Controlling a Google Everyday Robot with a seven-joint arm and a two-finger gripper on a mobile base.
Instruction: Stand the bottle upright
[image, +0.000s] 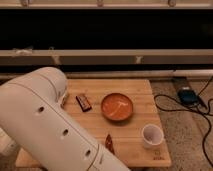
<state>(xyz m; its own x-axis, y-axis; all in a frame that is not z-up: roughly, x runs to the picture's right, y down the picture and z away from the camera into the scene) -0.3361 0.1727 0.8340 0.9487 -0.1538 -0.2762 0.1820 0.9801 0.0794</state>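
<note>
"Bottle position?"
"Not visible on table (134, 131); possibly hidden behind arm (45, 125)."
"Gripper state?"
"Out of view; cannot tell. Locate bottle first, then grasp mid-body, rotate cap end upward."

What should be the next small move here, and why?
Probably swing the arm aside: it hides the table's left part, no bottle shows beside the bowl, cup and dark bar, and the gripper is out of view.
</note>
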